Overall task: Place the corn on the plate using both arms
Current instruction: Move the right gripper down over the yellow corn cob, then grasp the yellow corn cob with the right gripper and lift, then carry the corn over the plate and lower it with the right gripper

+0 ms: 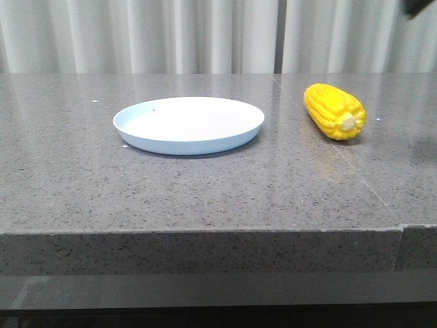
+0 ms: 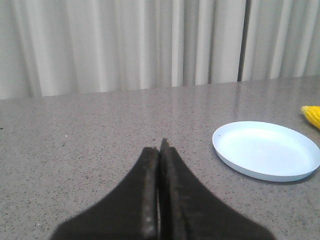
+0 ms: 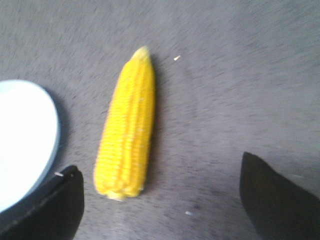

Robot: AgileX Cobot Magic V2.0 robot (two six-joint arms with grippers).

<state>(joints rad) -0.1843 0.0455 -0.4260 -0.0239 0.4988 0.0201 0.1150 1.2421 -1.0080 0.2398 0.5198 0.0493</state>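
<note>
Yellow corn point(image 3: 126, 131) lies lengthwise toward my right pincer point(image 3: 160, 200), spread wide above it; left pincer point(image 2: 159, 200) pressed together, farther off.

Bright, even light – right wrist view blurred, perhaps by motion.

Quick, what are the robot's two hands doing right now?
Left gripper: shut, holding nothing.
Right gripper: open, empty, above the corn.
</note>
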